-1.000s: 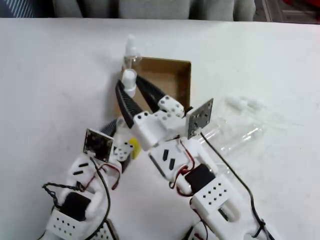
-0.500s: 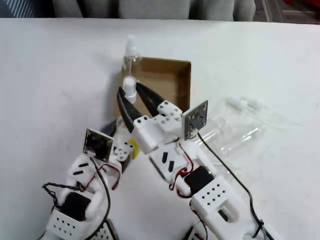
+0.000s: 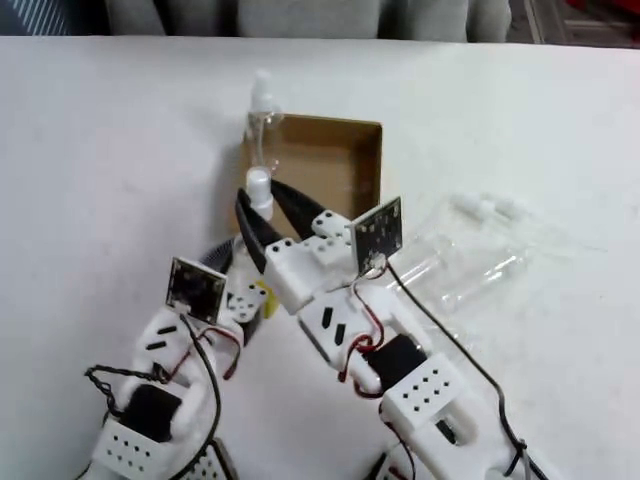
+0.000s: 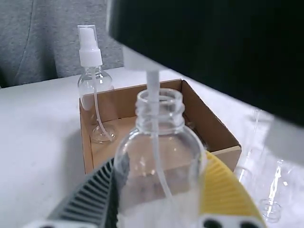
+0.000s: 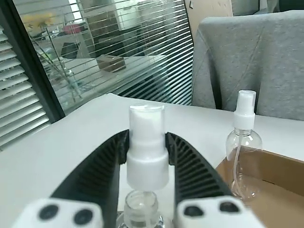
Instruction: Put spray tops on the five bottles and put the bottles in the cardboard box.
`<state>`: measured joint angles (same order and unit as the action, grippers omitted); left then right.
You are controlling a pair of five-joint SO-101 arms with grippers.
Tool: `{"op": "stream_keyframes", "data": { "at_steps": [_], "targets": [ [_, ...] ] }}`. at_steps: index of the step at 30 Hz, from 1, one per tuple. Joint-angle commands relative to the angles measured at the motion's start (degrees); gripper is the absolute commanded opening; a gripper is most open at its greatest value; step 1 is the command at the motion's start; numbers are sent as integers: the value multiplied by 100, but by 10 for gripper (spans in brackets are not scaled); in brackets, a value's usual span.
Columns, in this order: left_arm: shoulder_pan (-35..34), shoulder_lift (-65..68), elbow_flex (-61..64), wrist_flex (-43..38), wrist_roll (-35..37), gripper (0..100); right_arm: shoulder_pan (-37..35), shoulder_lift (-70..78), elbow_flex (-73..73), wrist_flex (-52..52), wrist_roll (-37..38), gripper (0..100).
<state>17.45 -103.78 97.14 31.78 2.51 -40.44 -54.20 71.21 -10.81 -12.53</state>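
My left gripper (image 4: 159, 199) is shut on a clear bottle (image 4: 159, 156), held upright between its grey and yellow fingers, with the neck uncovered. My right gripper (image 5: 147, 156) is shut on a white spray top (image 5: 146, 152) just above that bottle's neck (image 5: 141, 209). The top's thin tube (image 4: 156, 118) hangs down inside the bottle. In the high view the spray top (image 3: 258, 185) sits between the right arm's black fingers at the cardboard box's (image 3: 365, 150) near left corner. A finished bottle (image 3: 262, 105) with its spray top on stands in the box's far left corner.
Several clear bottles (image 3: 480, 262) lie on the table to the right of the box, with loose white spray tops (image 3: 480, 208) beyond them. Both arms crowd the near middle of the table. Grey chair backs (image 5: 247, 52) stand past the far edge.
My right gripper has carried the spray top back from the box's left wall toward the left gripper's bottle, bringing it down over the neck. The left arm has stayed still.
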Motion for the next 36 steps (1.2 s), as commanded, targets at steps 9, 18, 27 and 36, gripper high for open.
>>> {"op": "stream_keyframes", "data": {
  "at_steps": [9,18,27,36],
  "targets": [
    [22,-66,-18,-62,-70,21,-31,-57,26,22,-9,15],
    [22,-75,-18,-26,-70,21,4,-57,35,22,-9,15],
    [13,-75,-18,-44,-70,21,13,-57,149,22,-9,15],
    [13,-75,-18,-53,-70,21,13,-101,132,330,-9,15]
  ]
}}
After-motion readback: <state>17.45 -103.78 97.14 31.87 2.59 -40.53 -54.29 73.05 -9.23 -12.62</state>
